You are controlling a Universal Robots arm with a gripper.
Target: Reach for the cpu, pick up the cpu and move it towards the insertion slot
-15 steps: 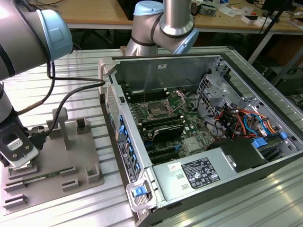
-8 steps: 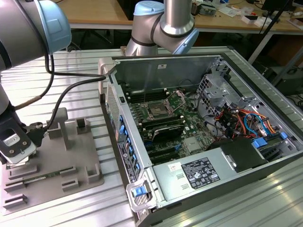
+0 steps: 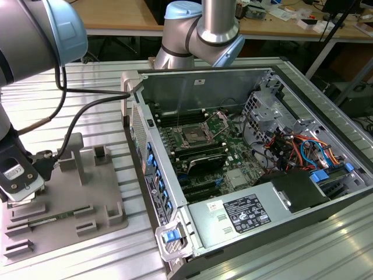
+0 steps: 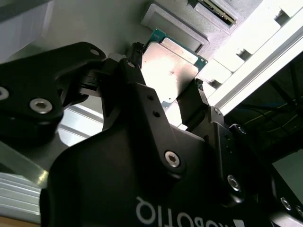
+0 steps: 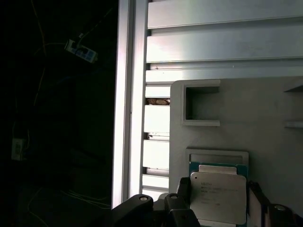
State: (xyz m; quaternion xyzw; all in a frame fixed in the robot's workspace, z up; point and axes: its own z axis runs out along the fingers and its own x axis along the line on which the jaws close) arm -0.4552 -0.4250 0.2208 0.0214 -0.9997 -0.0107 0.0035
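Observation:
The cpu (image 5: 218, 191) is a flat silvery square with a thin green rim, lying on the grey tray (image 5: 265, 118). In both wrist views my gripper (image 5: 218, 201) has one black finger against each of two opposite edges of the chip. The cpu (image 4: 173, 64) still rests at tray level between those fingers (image 4: 137, 49). In the exterior view the gripper (image 3: 22, 195) hangs low over the tray (image 3: 99, 198) at that view's left. The insertion slot (image 3: 192, 138), a metal-framed socket with a dark centre, sits on the motherboard inside the open case, well off toward that view's right.
The open computer case (image 3: 233, 146) has raised metal walls, with cables and a drive cage at the exterior view's right. Grey posts (image 3: 76, 151) stand up from the tray near the gripper. A black cable (image 3: 87, 108) runs from the arm toward the case. Ribbed aluminium table (image 3: 111, 87) lies all around.

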